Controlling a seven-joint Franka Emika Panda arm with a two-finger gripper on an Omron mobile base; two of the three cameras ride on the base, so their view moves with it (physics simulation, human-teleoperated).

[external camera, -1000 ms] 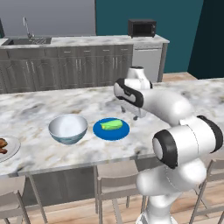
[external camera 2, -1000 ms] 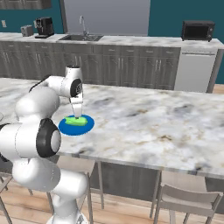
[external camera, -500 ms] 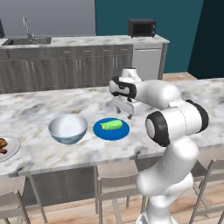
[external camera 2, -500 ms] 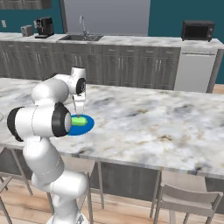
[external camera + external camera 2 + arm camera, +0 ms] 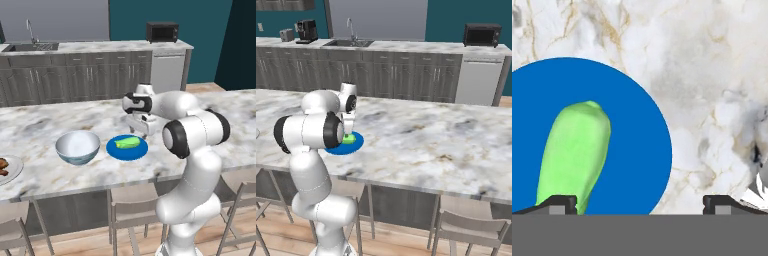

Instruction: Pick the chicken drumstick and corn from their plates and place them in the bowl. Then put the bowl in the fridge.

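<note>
Gripper [image 5: 640, 205] is found spread wide above the blue plate [image 5: 639, 145]; corn [image 5: 574, 152] is judged light, smooth and slippery, best gripped across its middle

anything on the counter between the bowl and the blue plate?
Nothing. In the left base view, only bare marble separates the bowl from the blue plate holding the corn.
</note>
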